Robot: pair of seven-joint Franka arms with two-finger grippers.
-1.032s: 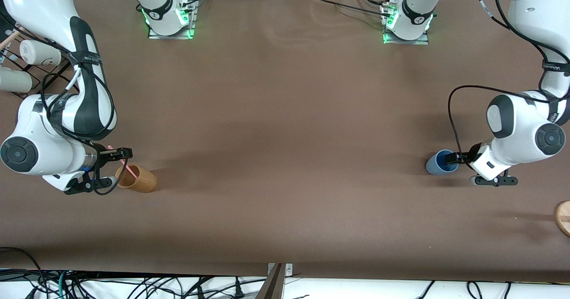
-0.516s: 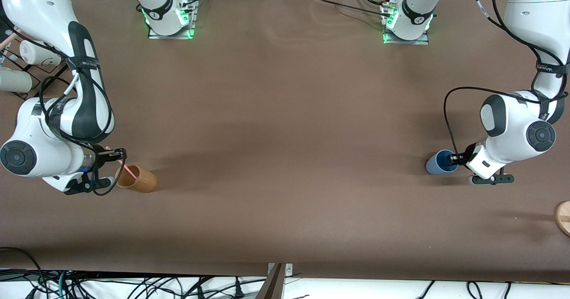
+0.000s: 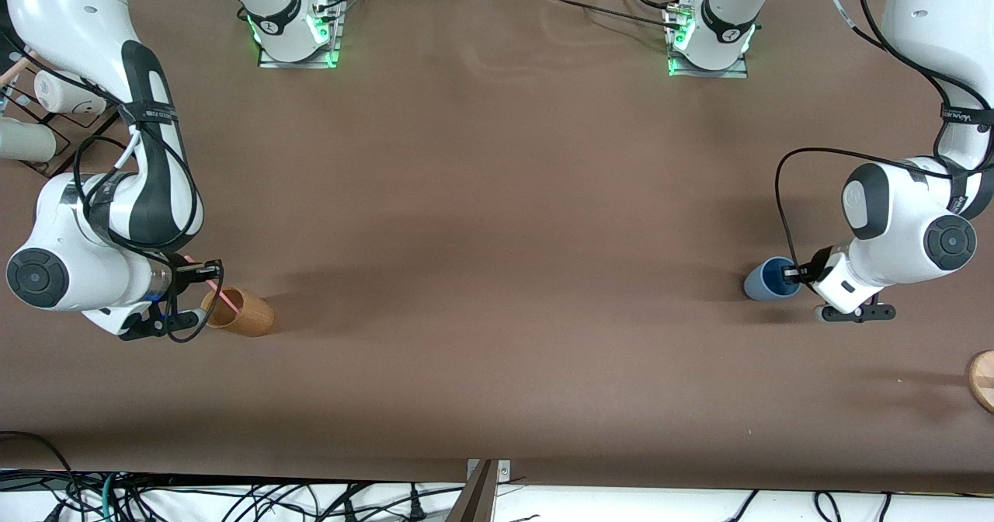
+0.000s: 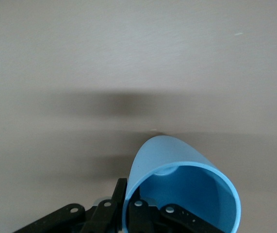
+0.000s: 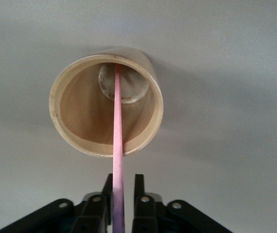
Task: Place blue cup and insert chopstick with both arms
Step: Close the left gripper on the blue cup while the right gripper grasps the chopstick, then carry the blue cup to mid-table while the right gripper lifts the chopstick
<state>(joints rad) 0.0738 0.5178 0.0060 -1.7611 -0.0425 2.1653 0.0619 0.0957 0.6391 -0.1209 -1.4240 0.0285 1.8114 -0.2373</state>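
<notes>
One blue cup stood at the left arm's end of the table, its wall pinched by the left gripper. One chopstick leaned in the single brown cup at the right arm's end, between the right gripper's closing fingers.
</notes>
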